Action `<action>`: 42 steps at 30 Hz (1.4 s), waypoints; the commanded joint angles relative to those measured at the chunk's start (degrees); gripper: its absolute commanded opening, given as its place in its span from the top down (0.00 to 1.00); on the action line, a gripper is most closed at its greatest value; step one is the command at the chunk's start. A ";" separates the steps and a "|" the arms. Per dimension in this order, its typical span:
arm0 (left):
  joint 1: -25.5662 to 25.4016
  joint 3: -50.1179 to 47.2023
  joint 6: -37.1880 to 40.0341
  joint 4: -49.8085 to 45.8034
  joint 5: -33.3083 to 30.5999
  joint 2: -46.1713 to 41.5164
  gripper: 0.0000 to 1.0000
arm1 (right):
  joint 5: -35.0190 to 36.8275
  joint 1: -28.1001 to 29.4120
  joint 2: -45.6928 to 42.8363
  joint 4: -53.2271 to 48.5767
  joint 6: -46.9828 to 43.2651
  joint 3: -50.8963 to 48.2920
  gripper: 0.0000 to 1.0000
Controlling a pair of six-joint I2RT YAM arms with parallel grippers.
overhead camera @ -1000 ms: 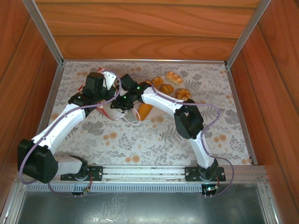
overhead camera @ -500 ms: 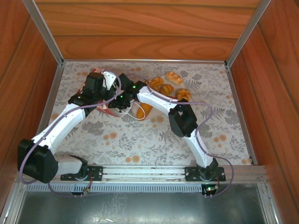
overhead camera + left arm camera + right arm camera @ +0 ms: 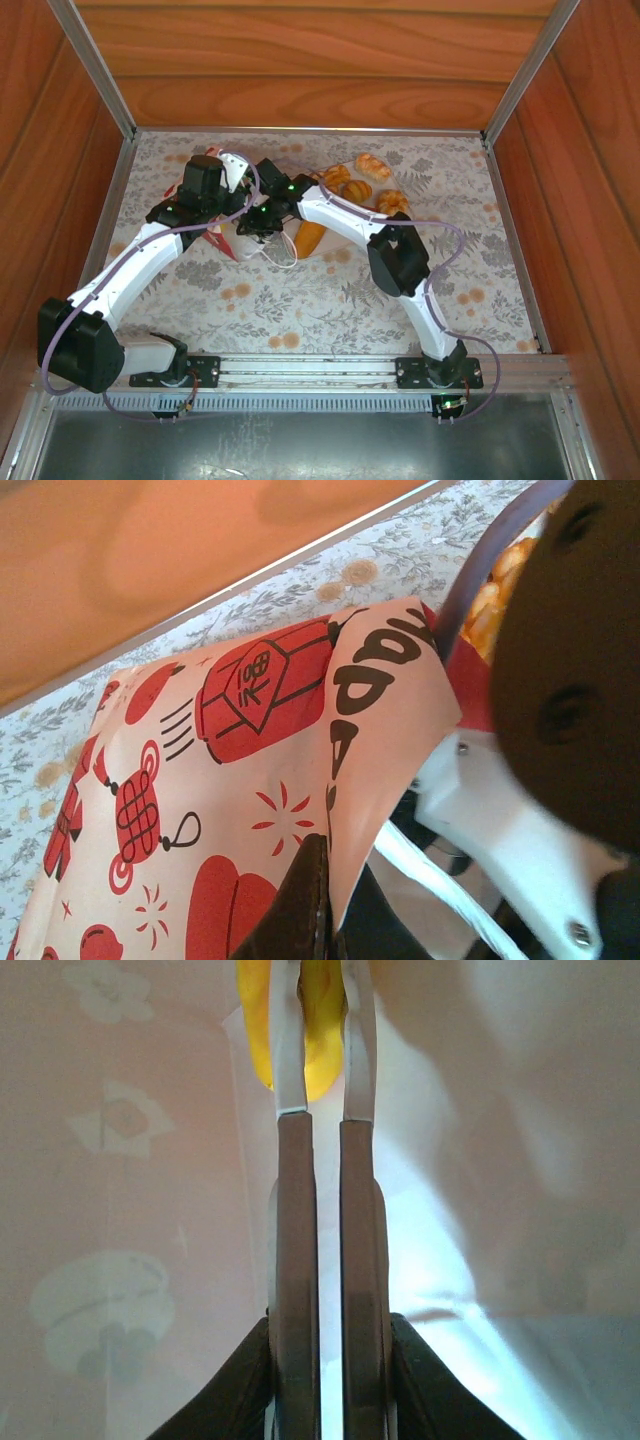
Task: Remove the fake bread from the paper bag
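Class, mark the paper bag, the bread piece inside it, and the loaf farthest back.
Paper bag (image 3: 230,770): left wrist view, printed side.
Bread piece (image 3: 323,1030): right wrist view, its yellow middle.
Loaf (image 3: 372,165): top view, its middle.

The paper bag (image 3: 230,730) lies on the table (image 3: 330,300), the fake bread (image 3: 358,190) just to its right.

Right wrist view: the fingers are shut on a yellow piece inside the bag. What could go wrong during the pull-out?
1. The right fingers pinch the glossy yellow toy bread only near their far ends, so it may slip out during the pull.
2. The left fingers hold the white-and-red paper bag by one thin edge, which may tear or slip free.
3. A white cord handle lies close to the right arm and might snag.
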 commanded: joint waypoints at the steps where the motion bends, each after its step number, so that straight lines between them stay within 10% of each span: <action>1: -0.35 -0.61 0.35 -0.41 -2.38 -1.38 1.00 | -0.02 0.13 -6.75 0.26 -2.23 -2.14 1.00; 32: 1.05 2.30 -4.08 -3.26 -20.95 2.85 1.00 | 21.17 0.91 -38.33 -17.35 -6.55 -25.02 0.99; 42: 1.10 0.47 -5.18 -4.37 -21.89 -1.43 1.00 | 27.98 0.77 -31.40 -20.94 -3.24 -19.77 0.97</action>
